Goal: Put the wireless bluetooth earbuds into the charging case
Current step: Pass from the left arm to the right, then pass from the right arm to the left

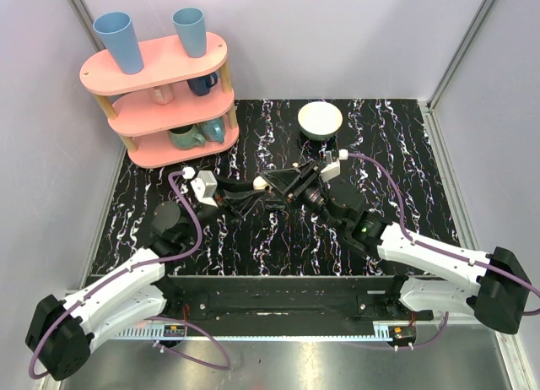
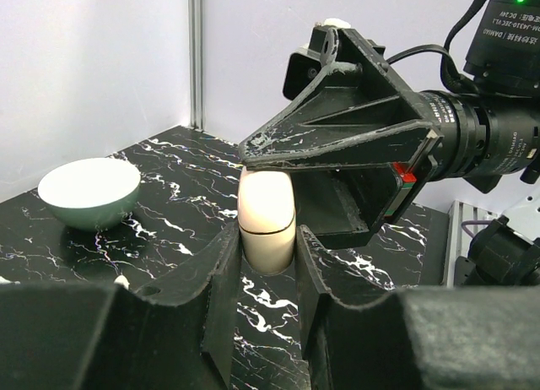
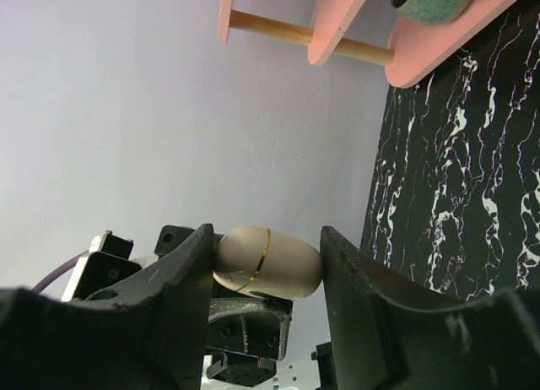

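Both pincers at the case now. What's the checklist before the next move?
1. Left pincer clamped on the charging case: ok, it holds the lower half.
2. Right pincer placed: ok, with one finger either side of the seam, both looking in contact.
3. Case opened: not ok, the seam is shut.
4. Earbuds located: cannot tell. Only a small whitish speck shows in the left wrist view.
5. Bowl apart from both pincers: ok.
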Robot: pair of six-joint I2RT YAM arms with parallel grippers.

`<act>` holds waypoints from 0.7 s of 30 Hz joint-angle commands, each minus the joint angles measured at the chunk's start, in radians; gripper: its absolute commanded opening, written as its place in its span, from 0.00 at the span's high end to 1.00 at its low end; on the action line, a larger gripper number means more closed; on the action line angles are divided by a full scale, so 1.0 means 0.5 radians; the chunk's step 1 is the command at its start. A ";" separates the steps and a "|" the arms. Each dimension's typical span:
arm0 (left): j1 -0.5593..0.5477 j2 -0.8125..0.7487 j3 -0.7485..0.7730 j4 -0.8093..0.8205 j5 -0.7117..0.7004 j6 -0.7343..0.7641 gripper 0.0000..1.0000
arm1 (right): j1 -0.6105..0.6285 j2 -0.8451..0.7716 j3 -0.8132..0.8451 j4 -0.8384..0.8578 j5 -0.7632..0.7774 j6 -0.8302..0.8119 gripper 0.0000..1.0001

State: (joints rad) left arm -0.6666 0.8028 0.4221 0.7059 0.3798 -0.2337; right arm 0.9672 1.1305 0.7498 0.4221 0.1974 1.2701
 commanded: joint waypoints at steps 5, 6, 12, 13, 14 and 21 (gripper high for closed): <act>-0.004 0.048 0.055 0.159 -0.057 -0.060 0.69 | 0.014 0.034 -0.005 0.162 -0.110 0.058 0.93; -0.004 0.051 0.055 0.162 -0.057 -0.060 0.69 | 0.014 0.040 -0.009 0.183 -0.113 0.070 0.93; -0.004 0.066 0.036 0.235 -0.075 -0.088 0.66 | 0.014 0.043 -0.036 0.229 -0.122 0.113 0.97; -0.004 0.072 0.033 0.251 -0.069 -0.100 0.65 | 0.014 0.046 -0.048 0.239 -0.119 0.117 0.97; -0.004 0.079 0.033 0.269 -0.066 -0.106 0.62 | 0.011 0.046 -0.058 0.248 -0.119 0.126 0.97; -0.004 0.125 0.021 0.358 -0.060 -0.143 0.62 | 0.017 0.043 -0.073 0.278 -0.110 0.150 0.98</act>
State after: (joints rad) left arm -0.6689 0.8585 0.4221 0.7811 0.3626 -0.2893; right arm 0.9627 1.1515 0.7174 0.4980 0.1707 1.3251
